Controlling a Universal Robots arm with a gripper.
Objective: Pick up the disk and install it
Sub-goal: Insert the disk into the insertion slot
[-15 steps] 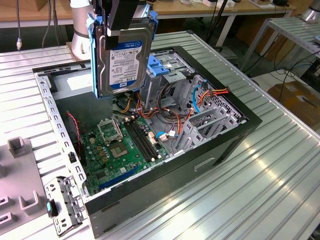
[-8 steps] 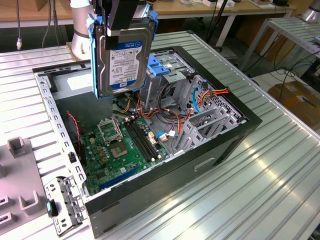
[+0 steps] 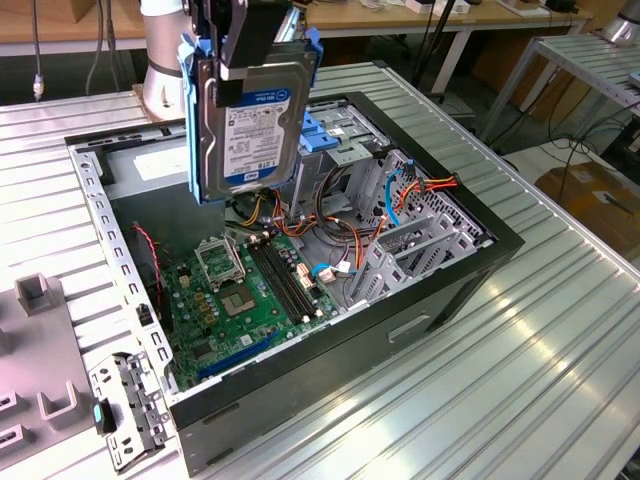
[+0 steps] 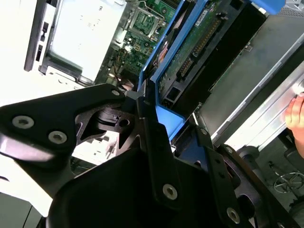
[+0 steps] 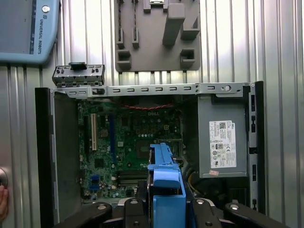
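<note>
Above the open case (image 3: 470, 235), over the end nearest the arm's base, the disk (image 3: 248, 125) is being held upright by the gripper (image 3: 245, 50). It is being hung clear of the motherboard (image 3: 235, 290) below and is touching nothing but the fingers. The jaws are being pressed shut on the disk's upper end, where the blue carrier wraps it. This grip is being shown in both wrist views: the gripper (image 4: 154, 128) with the disk (image 4: 204, 38) stretching away from it, and the gripper (image 5: 166, 211) with the disk (image 5: 166, 185) seen end-on over the case (image 5: 142, 89).

The disk is being judged dense for its size and fully rigid, so no sag or flex is being expected. The load is hanging wholly below a grip at one end, so some swing or slip is being risked on the smooth plastic. The bare circuit board and connector on one face are being judged fragile, and the drive is likely sensitive to knocks. Hold is best being taken on the carrier's rails and end piece, not on the board side.
</note>
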